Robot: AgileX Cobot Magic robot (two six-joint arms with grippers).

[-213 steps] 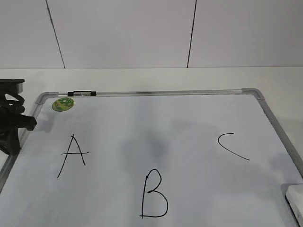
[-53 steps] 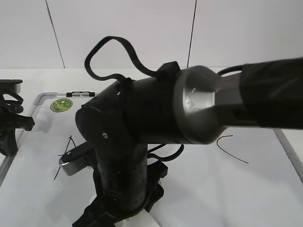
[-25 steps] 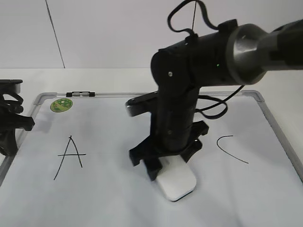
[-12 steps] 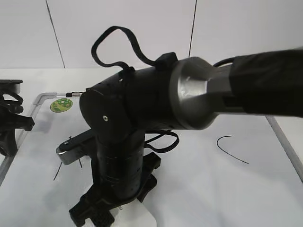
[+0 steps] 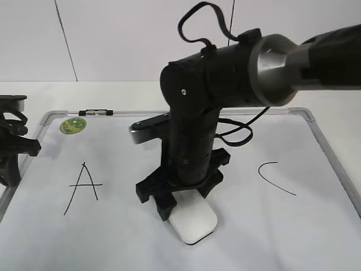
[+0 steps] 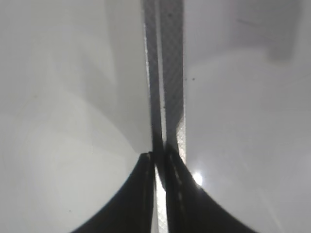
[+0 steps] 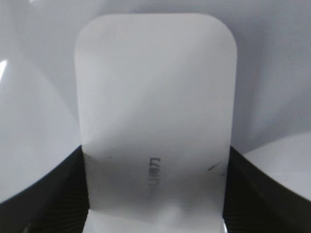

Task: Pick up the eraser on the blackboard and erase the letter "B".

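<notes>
Board: the blackboard [image 5: 271, 226] (really a white dry-erase surface in a grey metal frame) lies flat and fills most of the exterior view; it bears a black "A" [image 5: 83, 188] at left, a curved "C" [image 5: 275, 178] at right and a round green sticker [image 5: 73, 125] near its far left corner. No letter "B" shows between the two; the arm covers part of that stretch.

Right arm: the right gripper [image 5: 180, 204] reaches across the middle of the board, pointing down onto it.

Eraser: the eraser [image 5: 193, 222] sits flat on the board between "A" and "C", its white end sticking out from under the gripper towards the camera.

Right wrist view only: the eraser [image 7: 156, 116] fills the frame, with a small grey logo [image 7: 153, 173] on top; black fingers [image 7: 51, 194] press both its long sides, so the jaws are clamped on it.

Left gripper [image 5: 12, 148]: parked over the board's left edge, well apart from the eraser.

Left wrist view only: the frame rail [image 6: 167, 73] runs up the picture; the two black fingertips [image 6: 141, 189] meet with no gap, holding nothing.
</notes>
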